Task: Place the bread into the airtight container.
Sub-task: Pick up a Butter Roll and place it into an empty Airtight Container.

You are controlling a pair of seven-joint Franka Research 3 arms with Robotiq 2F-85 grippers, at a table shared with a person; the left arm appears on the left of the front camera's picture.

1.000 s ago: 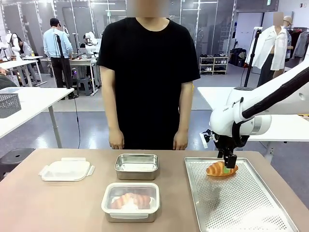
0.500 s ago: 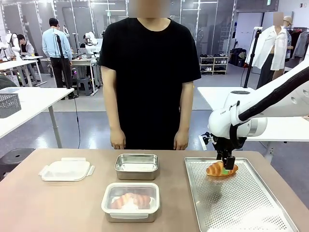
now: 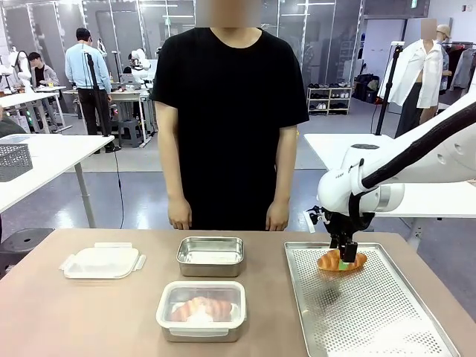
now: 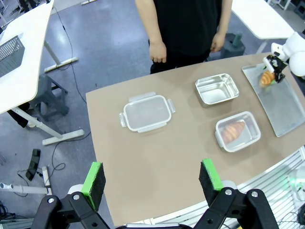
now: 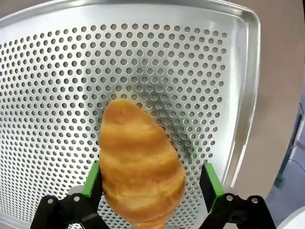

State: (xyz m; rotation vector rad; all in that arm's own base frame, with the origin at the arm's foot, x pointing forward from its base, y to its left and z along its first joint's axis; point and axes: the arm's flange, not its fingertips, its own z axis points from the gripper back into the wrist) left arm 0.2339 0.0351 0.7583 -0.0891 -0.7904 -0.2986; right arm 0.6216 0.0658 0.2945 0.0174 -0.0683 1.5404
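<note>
The bread [image 3: 332, 262], a golden croissant, lies at the far end of the perforated metal tray [image 3: 372, 320]. My right gripper [image 3: 346, 256] stands over it, open, with a green pad on each side of the bread [image 5: 140, 171] and not pressing it. An empty steel container [image 3: 210, 256] sits open at the table's middle, and its clear clip lid [image 3: 102, 262] lies to the left. My left gripper [image 4: 151, 177] hangs open high above the table's near edge, holding nothing.
A second steel container [image 3: 201, 310], closed under a clear lid with a croissant inside, stands near the front. A person in black stands at the far side, hands [image 3: 179, 219] hanging at the table's edge.
The right arm has shifted slightly left and its fingers have settled lower around the bread. Nothing else on the table has moved.
</note>
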